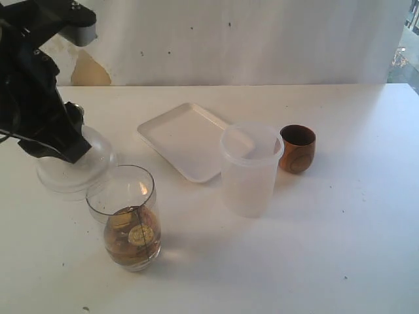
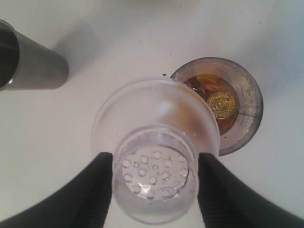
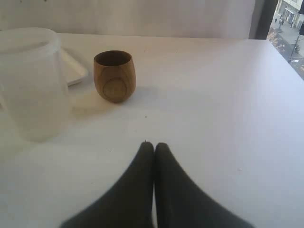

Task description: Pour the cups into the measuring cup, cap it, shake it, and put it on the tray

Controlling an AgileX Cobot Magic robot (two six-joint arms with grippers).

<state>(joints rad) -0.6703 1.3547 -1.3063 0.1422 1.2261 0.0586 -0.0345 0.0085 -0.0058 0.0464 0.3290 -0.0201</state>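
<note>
My left gripper (image 2: 155,159) is shut on the narrow perforated neck of the clear dome-shaped cap (image 2: 152,114), one black finger on each side. In the exterior view the cap (image 1: 75,167) is held well above the table at the left, just behind the measuring cup (image 1: 127,216). The measuring cup (image 2: 223,102) stands uncapped and holds brown liquid with gold pieces. The steel tumbler (image 2: 28,61) stands upright near the cap; the left arm mostly hides it in the exterior view. The brown wooden cup (image 1: 298,149) (image 3: 114,76) stands upright right of the white tray (image 1: 186,139). My right gripper (image 3: 154,145) is shut and empty, low over the table.
A frosted translucent plastic tub (image 1: 251,169) (image 3: 31,83) stands between the tray and the wooden cup, in front of the tray's corner. The table (image 1: 314,248) is white, with a pale wall behind it.
</note>
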